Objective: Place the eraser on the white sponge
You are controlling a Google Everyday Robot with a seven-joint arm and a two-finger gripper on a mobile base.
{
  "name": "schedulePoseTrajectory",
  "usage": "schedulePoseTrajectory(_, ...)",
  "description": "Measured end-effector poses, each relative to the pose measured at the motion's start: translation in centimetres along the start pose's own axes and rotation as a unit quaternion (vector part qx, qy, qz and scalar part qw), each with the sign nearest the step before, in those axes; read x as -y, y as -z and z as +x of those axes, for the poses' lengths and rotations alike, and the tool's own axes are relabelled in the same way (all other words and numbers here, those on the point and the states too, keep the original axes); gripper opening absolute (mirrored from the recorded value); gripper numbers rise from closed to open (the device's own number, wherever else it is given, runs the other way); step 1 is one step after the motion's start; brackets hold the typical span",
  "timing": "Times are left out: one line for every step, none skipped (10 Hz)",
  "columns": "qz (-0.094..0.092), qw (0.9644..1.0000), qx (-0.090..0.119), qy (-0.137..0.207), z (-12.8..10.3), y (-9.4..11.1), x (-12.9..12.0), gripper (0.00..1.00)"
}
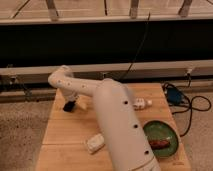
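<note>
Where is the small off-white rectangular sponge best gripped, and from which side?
Probably across its short width, from above: the off-white sponge lies flat with free sides. The gripper is at the far left of the wooden table.
</note>
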Motion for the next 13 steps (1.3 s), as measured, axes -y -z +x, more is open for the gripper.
schedulePoseTrajectory(0.0, 1.0, 0.001, 0.001, -0.1, -0.2, 0.0, 0.8)
schedulePoseTrajectory(0.0, 1.0, 0.001, 0.001, -0.1, -0.2, 0.1, 0.8)
schedulePoseTrajectory(0.001, 1.0, 0.001, 0.002, -0.2, -0.3, 0.2, 0.8)
schedulePoseTrajectory(0.002, 1.0, 0.002, 0.002, -0.2, -0.4, 0.3, 0.8)
schedulePoseTrajectory(0.001, 1.0, 0.003, 0.003, -0.3, -0.5, 0.3, 0.8)
schedulePoseTrajectory(0.0, 1.0, 0.004, 0.004, -0.3, -0.7, 0.3, 0.8)
schedulePoseTrajectory(0.001, 1.0, 0.004, 0.004, -0.3, -0.8, 0.3, 0.8)
schedulePoseTrajectory(0.001, 1.0, 0.004, 0.005, -0.3, -0.8, 0.4, 0.8)
schedulePoseTrajectory(0.001, 1.0, 0.005, 0.005, -0.4, -0.9, 0.4, 0.8)
schedulePoseTrajectory(0.002, 1.0, 0.005, 0.005, -0.5, -1.0, 0.5, 0.8)
schedulePoseTrajectory(0.002, 1.0, 0.005, 0.005, -0.5, -1.1, 0.5, 0.8)
schedulePoseTrajectory(0.002, 1.0, 0.006, 0.005, -0.4, -1.2, 0.4, 0.8)
schedulePoseTrajectory(0.002, 1.0, 0.007, 0.004, -0.5, -1.3, 0.4, 0.8)
